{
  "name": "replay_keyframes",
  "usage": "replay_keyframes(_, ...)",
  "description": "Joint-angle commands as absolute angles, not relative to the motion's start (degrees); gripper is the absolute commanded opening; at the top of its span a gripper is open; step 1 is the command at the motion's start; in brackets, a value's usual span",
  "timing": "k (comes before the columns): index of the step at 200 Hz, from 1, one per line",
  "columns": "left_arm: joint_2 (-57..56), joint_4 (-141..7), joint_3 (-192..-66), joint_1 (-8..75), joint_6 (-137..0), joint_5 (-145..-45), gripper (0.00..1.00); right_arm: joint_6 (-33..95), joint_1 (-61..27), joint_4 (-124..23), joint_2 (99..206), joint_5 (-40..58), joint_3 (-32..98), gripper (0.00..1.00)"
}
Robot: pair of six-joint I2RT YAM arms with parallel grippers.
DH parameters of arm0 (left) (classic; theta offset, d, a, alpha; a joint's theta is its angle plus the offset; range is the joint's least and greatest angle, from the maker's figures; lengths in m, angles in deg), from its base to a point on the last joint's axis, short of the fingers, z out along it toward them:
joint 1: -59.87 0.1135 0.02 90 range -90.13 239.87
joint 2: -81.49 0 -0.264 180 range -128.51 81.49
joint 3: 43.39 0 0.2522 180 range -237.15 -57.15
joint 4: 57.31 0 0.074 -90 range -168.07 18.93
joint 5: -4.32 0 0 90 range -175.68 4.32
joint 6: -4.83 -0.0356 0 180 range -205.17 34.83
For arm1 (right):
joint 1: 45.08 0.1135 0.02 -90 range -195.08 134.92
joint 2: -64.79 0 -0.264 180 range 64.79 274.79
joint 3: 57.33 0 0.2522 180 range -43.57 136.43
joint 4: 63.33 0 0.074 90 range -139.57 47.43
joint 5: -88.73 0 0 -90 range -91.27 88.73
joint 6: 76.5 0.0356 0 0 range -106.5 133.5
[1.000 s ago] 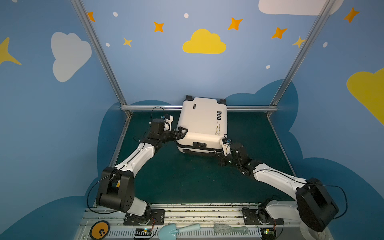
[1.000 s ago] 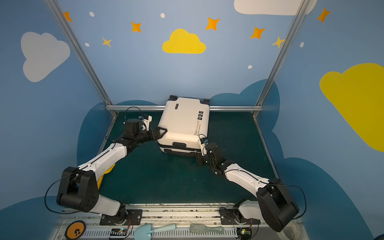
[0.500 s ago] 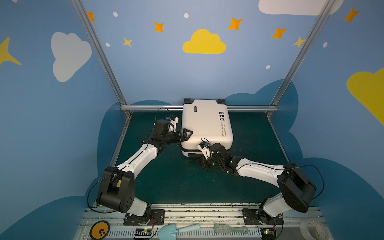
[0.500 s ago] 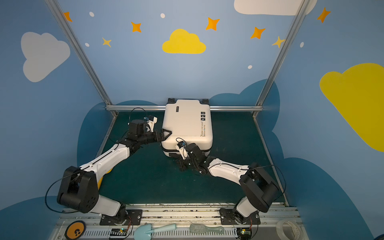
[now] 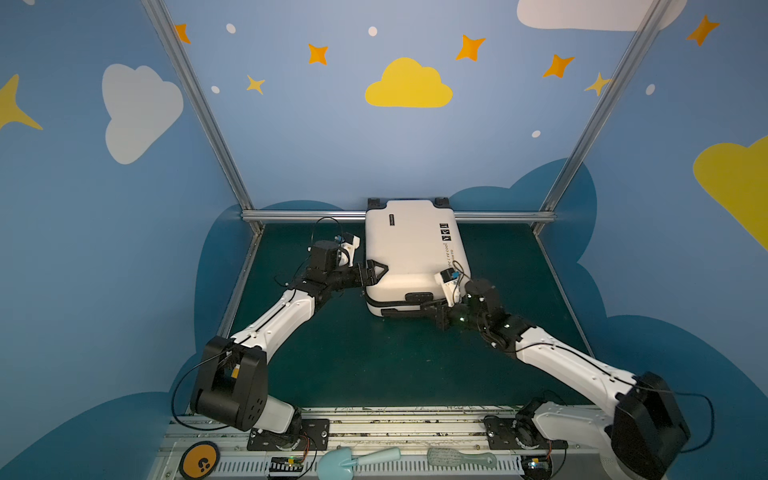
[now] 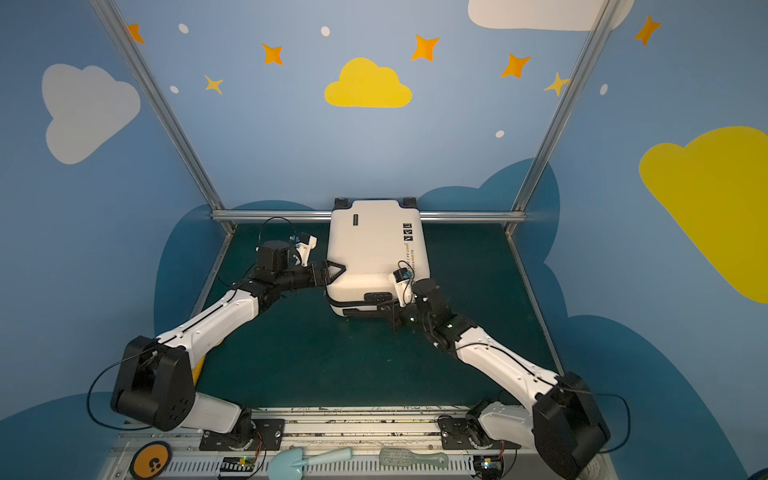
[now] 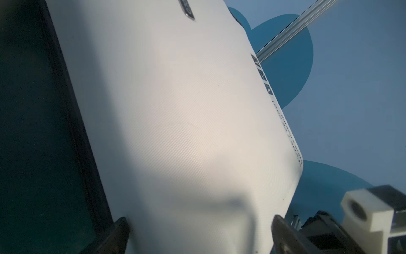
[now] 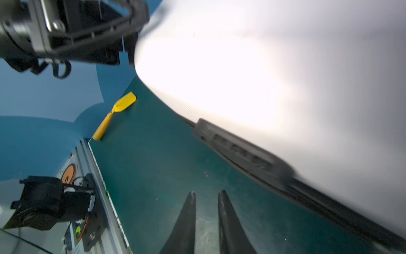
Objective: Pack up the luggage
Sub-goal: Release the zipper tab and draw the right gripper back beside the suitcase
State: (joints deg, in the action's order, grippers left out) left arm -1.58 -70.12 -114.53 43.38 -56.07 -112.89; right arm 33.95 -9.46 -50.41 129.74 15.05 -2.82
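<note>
The luggage (image 5: 409, 249) (image 6: 374, 245), a white hard-shell suitcase, lies shut and flat at the back of the green table, its black wheels against the rear rail. My left gripper (image 5: 374, 272) (image 6: 332, 270) is open wide at the case's near left corner. In the left wrist view its two fingertips (image 7: 119, 228) straddle the white shell (image 7: 175, 110). My right gripper (image 5: 434, 313) (image 6: 392, 318) hovers low over the table by the case's near side, just off the black lock panel (image 8: 241, 149). Its jaws (image 8: 206, 193) stand slightly apart with nothing between them.
A yellow toy spatula (image 8: 114, 114) lies at the table's left edge, under the left arm. On the front rail lie an orange disc (image 5: 199, 463), a pale blue toy shovel (image 5: 357, 459) and a pale green brush (image 5: 461, 459). A metal frame rail (image 5: 307, 215) bounds the back.
The case has turned squarer to the back rail. My right gripper swept left along its near side, came back to the right, and its jaws have parted a little. The left gripper stays wide.
</note>
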Motion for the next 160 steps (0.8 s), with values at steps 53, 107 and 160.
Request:
replay_keyframes(53,10.5,-71.9,-107.0,48.8,-57.5,-107.6,1.0,31.8,-16.1,-41.8,121.1,15.1,-6.9,0.53)
replay_keyframes(107,19.0,-62.9,-91.5,49.9,-56.6,-101.2,1.0,37.0,-16.0,-48.9,121.2,17.0,-10.6,0.52)
replay_keyframes(160,20.5,-52.8,-85.2,46.0,-59.3,-97.0,1.0,37.2,-16.0,-48.6,124.0,13.9,-8.3,0.5)
